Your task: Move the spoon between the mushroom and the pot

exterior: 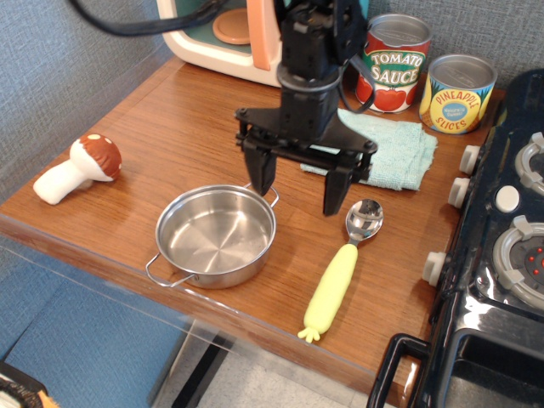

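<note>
Jaws of the gripper (299, 187) hang spread wide and empty above the bench (178, 140), between the pot (216, 235) and the bowl of the spoon (342, 268). That spoon lies flat to the right of the pot, frilled handle end toward the front edge. At far left lies the mushroom (77, 169), well apart from the pot.
</note>
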Robot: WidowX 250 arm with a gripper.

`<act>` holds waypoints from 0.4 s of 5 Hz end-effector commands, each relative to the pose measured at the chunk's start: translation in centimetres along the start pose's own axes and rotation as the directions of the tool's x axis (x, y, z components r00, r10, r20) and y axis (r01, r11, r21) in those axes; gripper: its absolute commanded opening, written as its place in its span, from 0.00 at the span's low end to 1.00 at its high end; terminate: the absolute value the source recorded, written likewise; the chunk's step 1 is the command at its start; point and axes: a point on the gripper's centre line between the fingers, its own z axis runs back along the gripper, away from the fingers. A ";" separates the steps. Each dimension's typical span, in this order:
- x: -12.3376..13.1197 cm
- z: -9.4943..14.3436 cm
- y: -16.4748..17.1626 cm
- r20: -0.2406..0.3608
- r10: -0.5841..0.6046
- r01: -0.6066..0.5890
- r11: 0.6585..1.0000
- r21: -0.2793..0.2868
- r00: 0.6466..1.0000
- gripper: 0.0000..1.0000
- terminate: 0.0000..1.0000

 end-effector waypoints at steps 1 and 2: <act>6.4 0.4 0.7 0.049 0.145 -0.146 0.989 0.021 0.988 1.00 0.00; 6.8 -0.8 1.3 0.034 0.225 -0.227 0.973 0.046 0.974 1.00 0.00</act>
